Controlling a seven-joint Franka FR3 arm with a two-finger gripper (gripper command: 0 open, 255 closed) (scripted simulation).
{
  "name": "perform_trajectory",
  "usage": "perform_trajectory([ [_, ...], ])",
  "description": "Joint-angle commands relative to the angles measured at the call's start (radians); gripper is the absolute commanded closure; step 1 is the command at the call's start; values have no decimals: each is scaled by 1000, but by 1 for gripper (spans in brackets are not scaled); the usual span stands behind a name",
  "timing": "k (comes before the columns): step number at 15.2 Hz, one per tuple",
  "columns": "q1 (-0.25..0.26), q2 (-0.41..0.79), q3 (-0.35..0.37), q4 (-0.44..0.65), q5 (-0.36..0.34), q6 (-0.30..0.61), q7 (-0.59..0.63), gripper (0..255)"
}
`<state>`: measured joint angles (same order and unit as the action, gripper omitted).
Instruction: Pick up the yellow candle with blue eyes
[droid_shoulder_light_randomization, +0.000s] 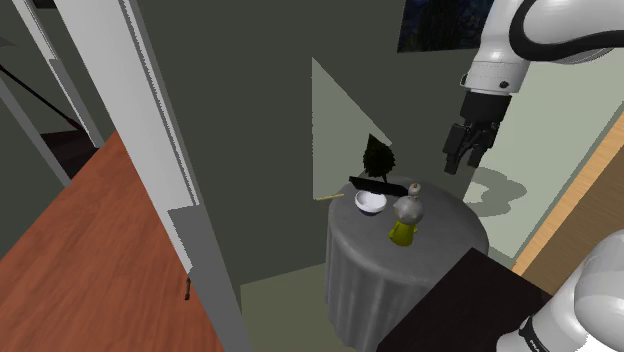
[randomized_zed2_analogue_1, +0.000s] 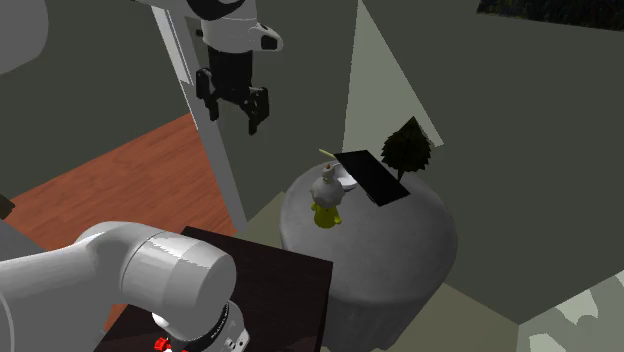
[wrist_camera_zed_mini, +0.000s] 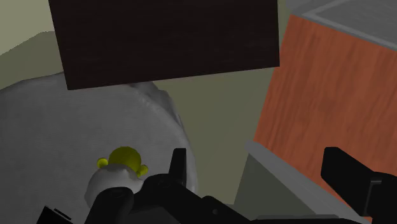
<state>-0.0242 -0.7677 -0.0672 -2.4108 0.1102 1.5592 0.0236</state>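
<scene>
High beside the draped round table (droid_shoulder_light_randomization: 452, 228), the gripper (droid_shoulder_light_randomization: 462, 152) hangs spread wide and empty; it should centre over the yellow-and-white candle (droid_shoulder_light_randomization: 405, 216), then descend straight before closing.

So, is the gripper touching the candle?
Apart. The shoulder view shows the gripper in the air, higher than the candle, with clear space between them.

White bowl (droid_shoulder_light_randomization: 369, 203), black slab (droid_shoulder_light_randomization: 377, 186), dark tree (droid_shoulder_light_randomization: 378, 158) on grey table (droid_shoulder_light_randomization: 452, 228)

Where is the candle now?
Shoulder view: the candle stands on the round grey table, just right of the white bowl, below and left of the gripper.
</scene>
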Motion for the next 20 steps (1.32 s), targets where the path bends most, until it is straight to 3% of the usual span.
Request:
perform_trajectory([
  [1,0,0,0,0,0,0,0,0],
  [12,-21,176,-168,-139,-96,400,-295,0],
  [20,13,436,-307,-107,-57,688,-540,0],
])
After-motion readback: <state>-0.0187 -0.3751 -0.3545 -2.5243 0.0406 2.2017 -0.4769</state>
